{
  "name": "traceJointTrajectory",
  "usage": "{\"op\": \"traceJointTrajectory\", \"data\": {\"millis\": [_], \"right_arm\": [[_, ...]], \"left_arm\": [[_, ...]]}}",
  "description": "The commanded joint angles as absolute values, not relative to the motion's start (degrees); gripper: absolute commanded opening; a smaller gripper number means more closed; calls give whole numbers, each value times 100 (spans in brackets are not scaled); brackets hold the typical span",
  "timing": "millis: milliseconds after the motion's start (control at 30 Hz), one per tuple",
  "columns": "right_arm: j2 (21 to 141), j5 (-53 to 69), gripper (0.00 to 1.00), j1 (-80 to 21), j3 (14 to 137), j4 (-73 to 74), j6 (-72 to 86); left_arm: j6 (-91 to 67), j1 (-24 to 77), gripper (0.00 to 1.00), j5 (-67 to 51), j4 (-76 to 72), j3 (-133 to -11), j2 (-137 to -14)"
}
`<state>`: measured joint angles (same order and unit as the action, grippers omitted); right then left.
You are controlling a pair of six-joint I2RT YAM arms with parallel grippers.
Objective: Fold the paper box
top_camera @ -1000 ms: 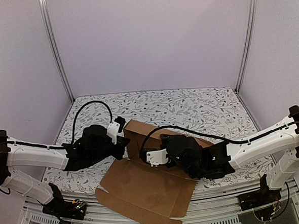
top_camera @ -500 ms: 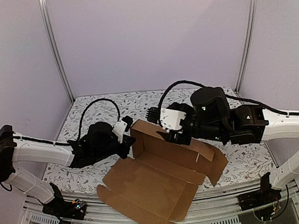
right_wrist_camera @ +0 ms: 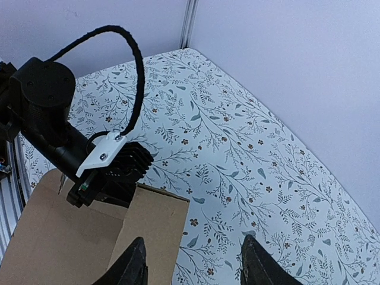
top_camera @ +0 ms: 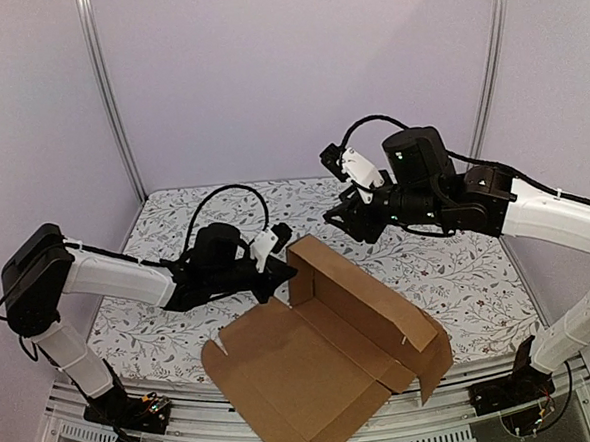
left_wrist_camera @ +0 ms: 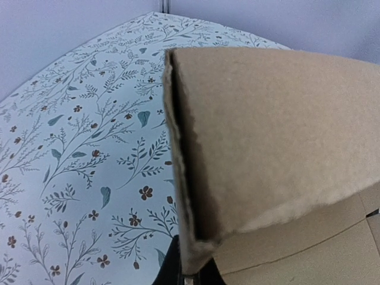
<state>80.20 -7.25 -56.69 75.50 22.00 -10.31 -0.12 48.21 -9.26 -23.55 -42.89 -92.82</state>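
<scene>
The paper box (top_camera: pixel 324 359) is brown cardboard, lying open at the table's front middle, with its long back wall (top_camera: pixel 364 292) standing up. My left gripper (top_camera: pixel 281 265) is shut on the left end of that wall. In the left wrist view the cardboard flap (left_wrist_camera: pixel 267 136) fills the right part of the frame, its lower corner pinched between my dark fingertips (left_wrist_camera: pixel 168 268). My right gripper (top_camera: pixel 337 218) hangs open and empty above the table, behind the box. In the right wrist view (right_wrist_camera: pixel 193 267) it looks down on the box's corner (right_wrist_camera: pixel 151 228) and the left gripper (right_wrist_camera: pixel 104 169).
The table has a floral cloth (top_camera: pixel 425 223). The box's front flap overhangs the table's near edge rail (top_camera: pixel 168 429). Metal frame posts (top_camera: pixel 107 102) (top_camera: pixel 487 79) stand at the back corners, with purple walls behind.
My right arm has lifted off the box and swung up and back to the right. My left gripper has moved right with the flap, and the box has shifted right with its back wall raised.
</scene>
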Motion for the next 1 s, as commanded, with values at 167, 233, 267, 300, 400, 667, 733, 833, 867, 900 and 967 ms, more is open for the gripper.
{"op": "traceJointTrajectory", "data": {"millis": [167,233,267,300,400,667,733,833,867,900,967], "right_arm": [[8472,-324,13,-5338,7470,1836,110],[8541,-305,0,-5332,7423,1694,238],[8599,-289,0,-5339,7404,1633,271],[8646,-265,0,-5337,7389,1583,314],[8791,-263,0,-5342,7357,1411,452],[9283,-269,0,-5331,7317,888,724],[9414,-319,0,-5331,7345,802,753],[9598,-332,0,-5334,7377,729,765],[9644,-316,0,-5337,7368,709,779],[9699,-297,0,-5337,7355,683,788],[9806,-266,0,-5344,7305,635,821]], "left_arm": [[174,4614,0,-1726,-2616,-4932,-10001],[132,4625,0,-1698,-2661,-4919,-10050],[122,4623,0,-1685,-2689,-4901,-10057],[101,4623,0,-1669,-2718,-4877,-10061],[80,4648,0,-1609,-2744,-4852,-10079],[26,4702,0,-1579,-2833,-4800,-10182],[27,4709,0,-1566,-2832,-4794,-10183],[26,4728,0,-1528,-2838,-4774,-10171],[29,4736,0,-1521,-2834,-4765,-10165],[29,4744,0,-1521,-2834,-4752,-10175],[26,4761,0,-1513,-2844,-4733,-10184]]}}
